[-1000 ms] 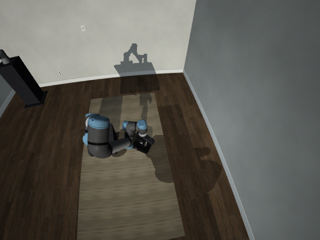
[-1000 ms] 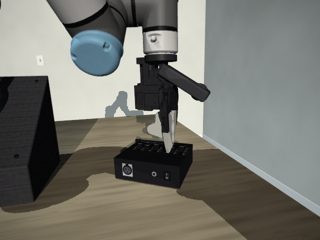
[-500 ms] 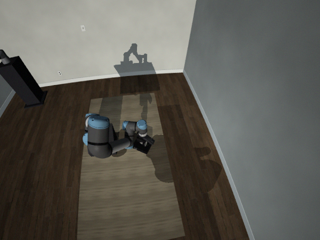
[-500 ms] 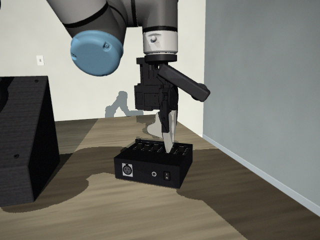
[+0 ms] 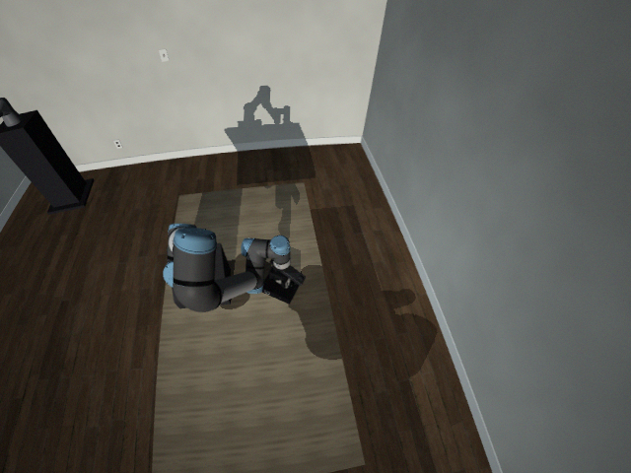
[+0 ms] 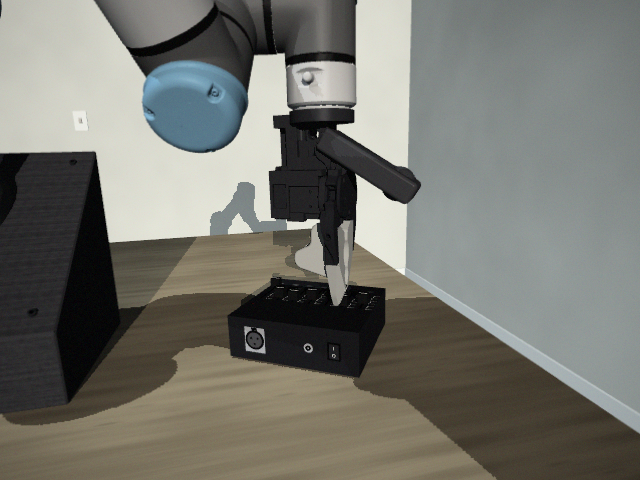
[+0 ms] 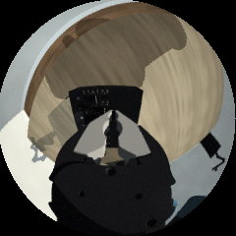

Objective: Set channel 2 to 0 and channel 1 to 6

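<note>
The gripper (image 6: 337, 299) points straight down, and its two pale fingers (image 6: 341, 268) are pressed together with nothing between them. The tips come down among the faders (image 6: 310, 295) on top of the lighting desk (image 6: 305, 330), a small black box right under the gripper. It is too dark to tell which fader the tips touch. The side of the box below the gripper has a round plug socket (image 6: 254, 339), a small jack and a switch (image 6: 333, 352). The box sits on a tan table top (image 6: 217, 423). Above the gripper, the grey arm (image 6: 320, 31) bends at a blue-capped joint (image 6: 193, 105). Off to one side stands a big black block (image 6: 46, 279). A grey wall (image 6: 522, 180) is on the other side.
</note>
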Robot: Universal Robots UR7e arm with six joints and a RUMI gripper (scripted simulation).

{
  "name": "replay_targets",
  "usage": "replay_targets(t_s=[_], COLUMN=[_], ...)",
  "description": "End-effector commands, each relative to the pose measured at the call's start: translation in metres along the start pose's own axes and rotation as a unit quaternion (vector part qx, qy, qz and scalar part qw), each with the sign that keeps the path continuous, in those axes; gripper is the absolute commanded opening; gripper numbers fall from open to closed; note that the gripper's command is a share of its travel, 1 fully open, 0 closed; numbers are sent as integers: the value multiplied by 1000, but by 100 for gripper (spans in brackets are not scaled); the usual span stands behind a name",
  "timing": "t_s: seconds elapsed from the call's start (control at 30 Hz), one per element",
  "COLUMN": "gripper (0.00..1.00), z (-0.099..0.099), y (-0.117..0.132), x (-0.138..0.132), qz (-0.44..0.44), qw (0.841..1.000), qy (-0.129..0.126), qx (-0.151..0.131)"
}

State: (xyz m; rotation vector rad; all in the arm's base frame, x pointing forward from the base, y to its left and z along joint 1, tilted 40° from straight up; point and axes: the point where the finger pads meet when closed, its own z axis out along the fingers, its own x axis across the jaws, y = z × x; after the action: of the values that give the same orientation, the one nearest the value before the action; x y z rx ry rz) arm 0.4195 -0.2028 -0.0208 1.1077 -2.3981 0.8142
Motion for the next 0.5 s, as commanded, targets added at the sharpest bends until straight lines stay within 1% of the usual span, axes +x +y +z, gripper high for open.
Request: replay_targets(t_s=[0.0, 0.47], gripper=[0, 0], z=[0, 0], y=[0, 0], x=[-1, -5], qz=[0, 0], qw=[1000, 1000], qy=[0, 0], qx=[0, 0])
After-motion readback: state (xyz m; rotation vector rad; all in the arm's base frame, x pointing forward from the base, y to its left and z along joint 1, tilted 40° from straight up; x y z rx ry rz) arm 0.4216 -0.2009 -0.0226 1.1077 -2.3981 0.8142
